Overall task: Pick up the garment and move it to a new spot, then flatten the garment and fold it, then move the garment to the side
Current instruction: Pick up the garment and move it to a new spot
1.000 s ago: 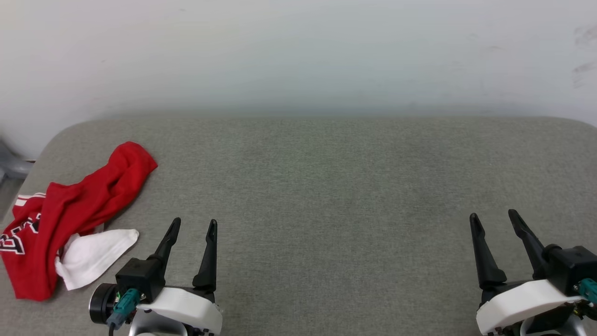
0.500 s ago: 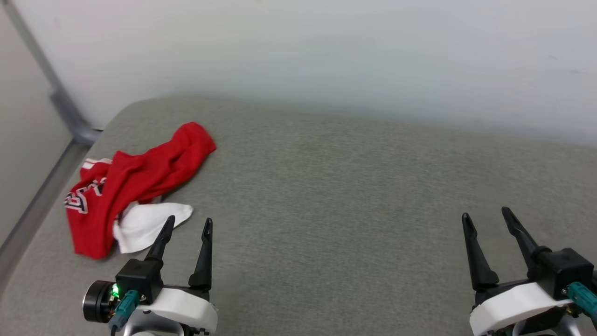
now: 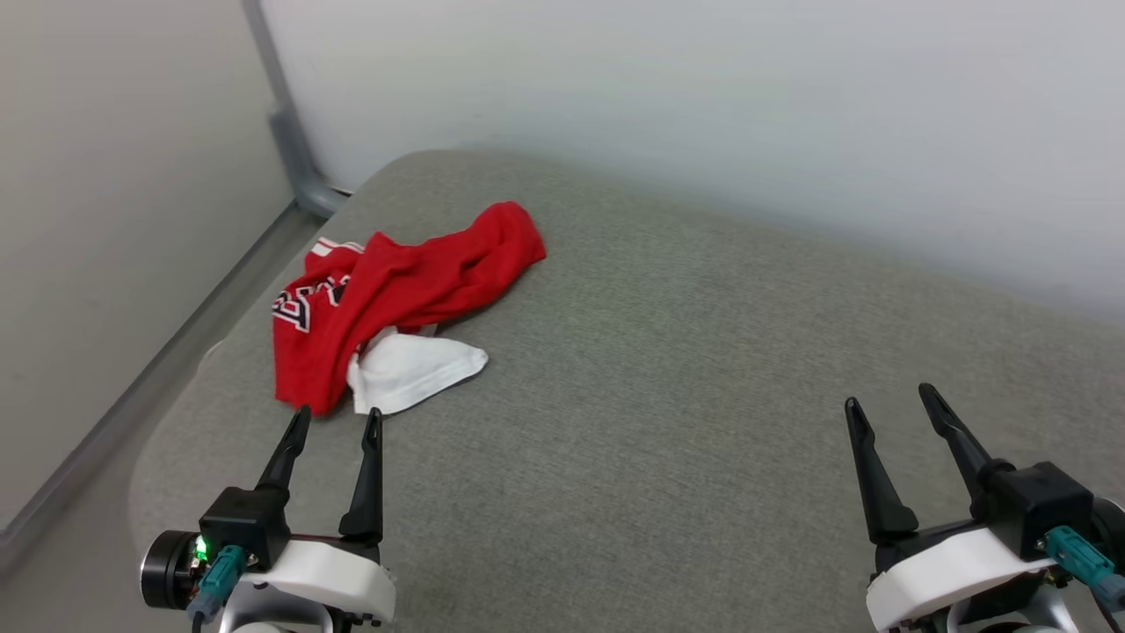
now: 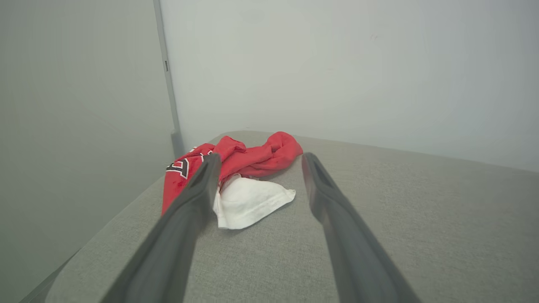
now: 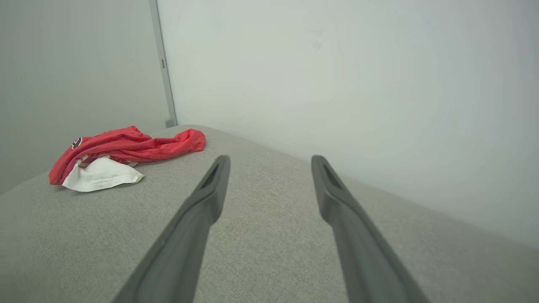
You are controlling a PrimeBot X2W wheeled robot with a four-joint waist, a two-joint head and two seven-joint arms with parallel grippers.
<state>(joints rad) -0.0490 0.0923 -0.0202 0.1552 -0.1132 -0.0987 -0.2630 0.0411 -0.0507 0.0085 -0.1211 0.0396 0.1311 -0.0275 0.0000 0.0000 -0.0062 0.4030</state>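
The garment [image 3: 395, 290] lies crumpled, unobstructed, at the far-left corner of the padded surface [image 3: 668, 352], near a wall post [image 3: 281, 123]. The left gripper [image 3: 339, 413] and right gripper [image 3: 888, 396] are wide open and empty. The camera has swung left since earlier; the garment is unmoved.

A grey fabric-covered tabletop [image 3: 685, 369] with rounded corners stands against a plain pale back wall [image 3: 703, 105], with a grey metal post [image 3: 272, 97] in the corner beside a dimmer side wall [image 3: 114, 176].
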